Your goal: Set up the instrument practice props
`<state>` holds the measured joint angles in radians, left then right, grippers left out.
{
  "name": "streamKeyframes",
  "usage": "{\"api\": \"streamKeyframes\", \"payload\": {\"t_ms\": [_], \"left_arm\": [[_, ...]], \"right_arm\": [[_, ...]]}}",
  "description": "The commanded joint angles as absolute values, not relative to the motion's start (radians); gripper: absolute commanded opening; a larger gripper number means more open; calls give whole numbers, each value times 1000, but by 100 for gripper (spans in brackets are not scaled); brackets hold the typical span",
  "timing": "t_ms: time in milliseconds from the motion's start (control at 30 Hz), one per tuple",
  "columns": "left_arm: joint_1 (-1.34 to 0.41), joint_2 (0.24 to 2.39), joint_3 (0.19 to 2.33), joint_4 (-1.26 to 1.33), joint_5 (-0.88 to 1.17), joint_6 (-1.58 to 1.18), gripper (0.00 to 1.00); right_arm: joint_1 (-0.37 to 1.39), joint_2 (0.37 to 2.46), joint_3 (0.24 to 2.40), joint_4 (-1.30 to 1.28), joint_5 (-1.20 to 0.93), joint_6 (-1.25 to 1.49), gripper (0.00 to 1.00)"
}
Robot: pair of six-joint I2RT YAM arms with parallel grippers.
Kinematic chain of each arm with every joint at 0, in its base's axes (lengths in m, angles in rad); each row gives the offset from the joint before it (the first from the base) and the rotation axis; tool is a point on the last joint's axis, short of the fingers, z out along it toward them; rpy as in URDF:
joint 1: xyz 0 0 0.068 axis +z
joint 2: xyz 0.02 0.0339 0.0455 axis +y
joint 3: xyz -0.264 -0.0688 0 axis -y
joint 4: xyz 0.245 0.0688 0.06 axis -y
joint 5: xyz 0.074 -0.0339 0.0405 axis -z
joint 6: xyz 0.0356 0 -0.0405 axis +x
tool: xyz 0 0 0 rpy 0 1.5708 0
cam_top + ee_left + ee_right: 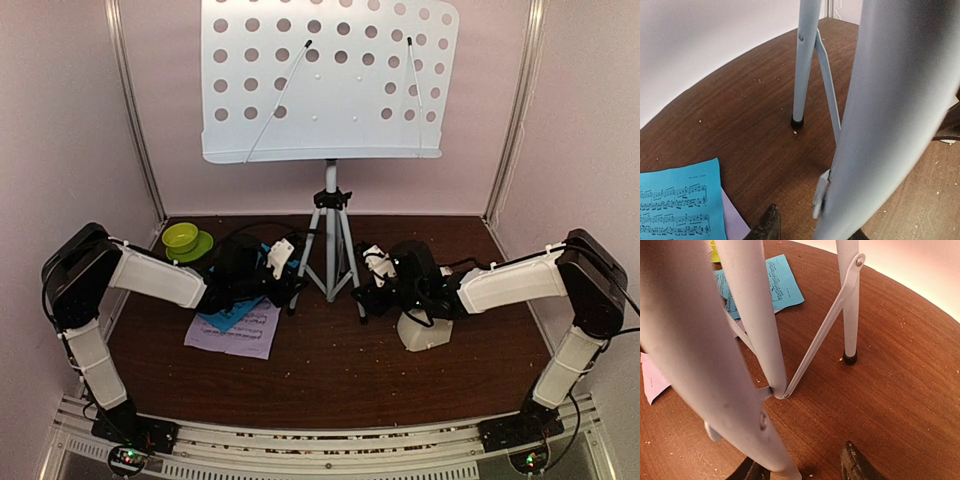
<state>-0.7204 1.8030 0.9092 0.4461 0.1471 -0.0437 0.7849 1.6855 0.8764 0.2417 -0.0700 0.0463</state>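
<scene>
The white perforated music stand (330, 80) stands on its silver tripod (331, 235) at the back middle. My left gripper (293, 283) is open around the tripod's left leg (890, 100), with its left finger (767, 225) apart from the leg. My right gripper (362, 290) is open around the right leg (700, 350), and its right finger (855, 465) is clear of it. The cyan page (232, 315) lies on the lilac page (240, 335) on the table at the left. The cream metronome (425, 332) stands under my right arm.
A lime-green bowl on a saucer (183, 239) sits at the back left corner. Pale walls close in the brown table (330, 380) on three sides. The tripod's far leg (805, 60) stands on the table beyond my left gripper.
</scene>
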Motion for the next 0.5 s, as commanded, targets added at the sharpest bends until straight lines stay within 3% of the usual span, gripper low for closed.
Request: {"api": "streamKeyframes", "payload": {"t_ms": [0,233,467], "left_arm": [[-726,1812,936,480,170,-42,33],[-726,1810,953,455,175,-42,24],[-726,1792,947,438,168,-37,15]], "right_arm": [[787,1705,884,273,-52,20,48],[787,1714,893,269,-45,-10,43],[787,1695,904,239,-55,-17,24]]}}
